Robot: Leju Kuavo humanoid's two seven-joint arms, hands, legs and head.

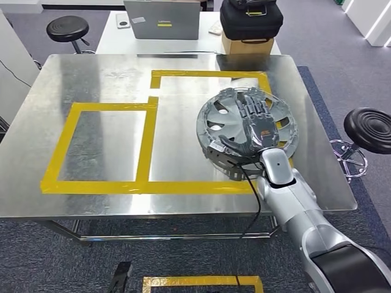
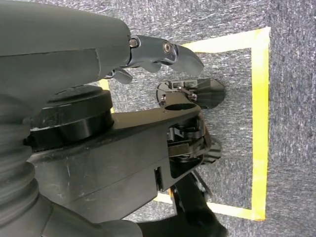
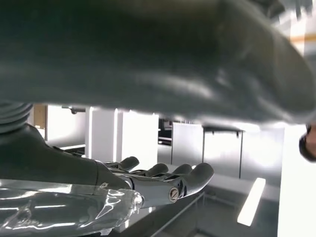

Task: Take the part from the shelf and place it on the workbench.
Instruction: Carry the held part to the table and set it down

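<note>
Steel workbench (image 1: 115, 73) is marked with yellow tape (image 1: 146, 146) forming two adjoining rectangles. The brand name Lenovo is legible on the laptop (image 1: 162, 18) past the far edge.

The part (image 1: 217, 122), a grey wheel cover wrapped in clear film, is seen lying flat on the tabletop near the right edge, over the right side of the larger taped rectangle.

Right hand (image 1: 252, 122) is laid palm-down on top of the part, fingers (image 1: 251, 105) extended and slightly spread across its face. In the right wrist view the fingers (image 3: 164, 173) are shown straight, side by side over the film-wrapped rim; no pinch is visible.

Left hand (image 2: 164, 54) is seen hanging over grey carpet, holding nothing; finger spread cannot be told.
</note>
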